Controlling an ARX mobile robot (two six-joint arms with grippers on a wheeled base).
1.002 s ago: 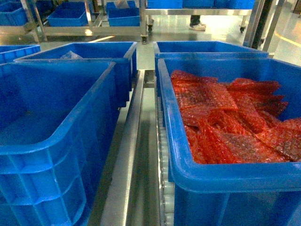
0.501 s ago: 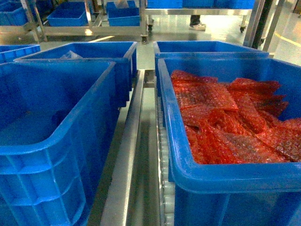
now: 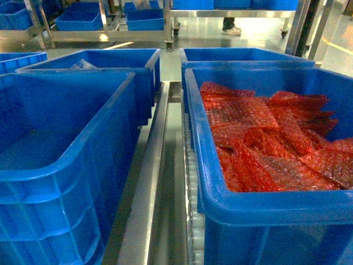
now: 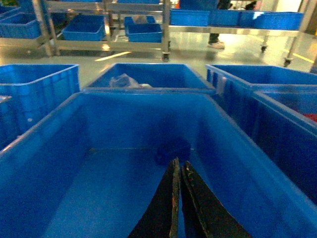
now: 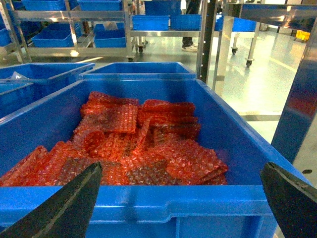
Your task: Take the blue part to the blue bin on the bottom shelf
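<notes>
A small dark blue part (image 4: 172, 149) lies on the floor of a large blue bin (image 4: 44, 168), close to its far wall. My left gripper (image 4: 179, 162) is inside that bin, its tips just short of the part, shut with nothing between the black fingers (image 4: 166, 208). In the head view this bin (image 3: 83, 165) stands at the left on the bottom shelf, beside the steel divider rail (image 3: 146, 193); neither gripper shows there, and I cannot make out the part. My right gripper (image 5: 179, 171) hangs wide open before the front rim of another blue bin (image 5: 148, 198).
The right bin (image 3: 248, 215) is full of red bubble-wrap bags (image 3: 265, 138). White rollers (image 3: 193, 232) run under it. More blue bins stand behind (image 3: 237, 55) and at the far left (image 4: 34, 84). Steel racks with bins (image 4: 143, 29) line the back.
A dark shape that showed on the left bin's inner wall half a second ago no longer shows in the head view. The bins and bags have not moved.
</notes>
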